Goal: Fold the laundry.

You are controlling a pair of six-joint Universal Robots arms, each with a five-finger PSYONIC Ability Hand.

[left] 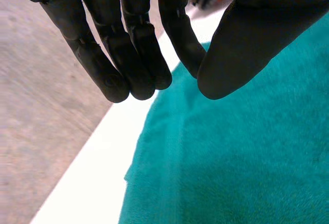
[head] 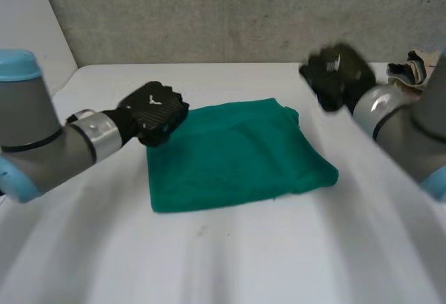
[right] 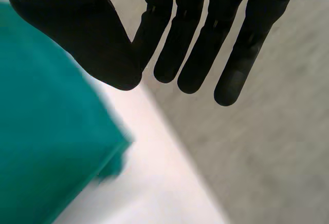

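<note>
1. Towel (head: 237,154), green and already doubled into a thick rectangle, is lying at the middle of the table (head: 244,269), a little toward its far edge.
2. The left hand (head: 153,112) is hovering at the towel's far-left corner. Its fingers (left: 110,75) are hanging straight with the thumb close by, gripping nothing.
3. The right hand (head: 338,74) is floating above the table just beyond the towel's far-right corner, fingers (right: 226,80) reaching out straight and empty.
4. Main risk, as I judge it: a hand pinching only the top layer at its corner would be peeling the stack apart, and the next fold would be coming out skewed.
5. The far-right corner is looking rumpled, so a grasp there may be catching an uneven bunch.
6. A hand dragging instead of lifting could be sliding the whole towel toward a table edge.
7. Counting: one towel, two hands, and one small bundle of light cloth (head: 410,67) sitting at the table's far-right corner. I cannot tell how many pieces are making it up.
</note>
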